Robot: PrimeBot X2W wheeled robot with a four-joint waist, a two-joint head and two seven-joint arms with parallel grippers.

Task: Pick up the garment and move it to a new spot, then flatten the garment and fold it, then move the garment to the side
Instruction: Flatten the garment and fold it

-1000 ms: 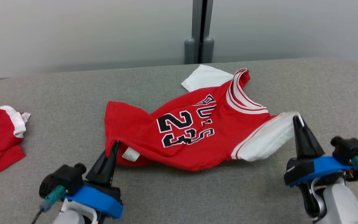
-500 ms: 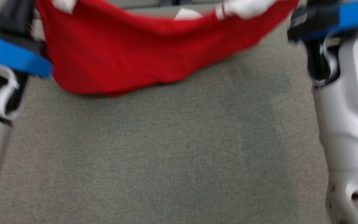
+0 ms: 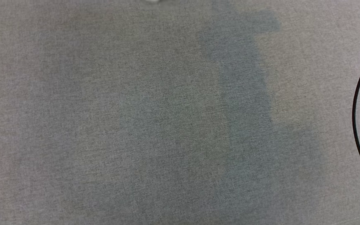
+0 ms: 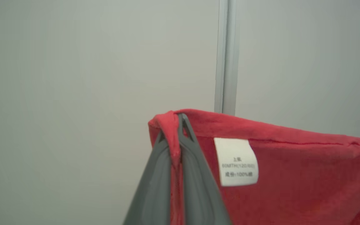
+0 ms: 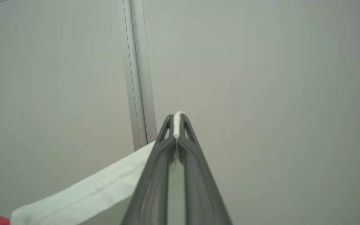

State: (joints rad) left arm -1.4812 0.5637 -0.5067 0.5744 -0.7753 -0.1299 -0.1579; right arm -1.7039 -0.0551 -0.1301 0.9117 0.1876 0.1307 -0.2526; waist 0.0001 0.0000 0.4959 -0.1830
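The garment [image 4: 292,175] is a red jersey with white sleeves, lifted in front of a pale wall. In the left wrist view my left gripper [image 4: 175,123] is shut on the red hem corner, beside a white care label [image 4: 237,162]. In the right wrist view my right gripper [image 5: 177,120] is shut on the edge of the white sleeve [image 5: 89,192], which trails down to the left, with a bit of red at the corner. The head view looks down on the grey cloth table [image 3: 136,125].
A grey wall with a vertical metal strip [image 4: 226,56] stands behind the lifted garment. A thin dark curved line [image 3: 356,118] crosses the head view's right edge. Soft shadows lie on the grey table surface.
The head camera has tilted down, so the garment and both grippers have slid out of the top of its view. Before that both grippers raised the jersey off the table.
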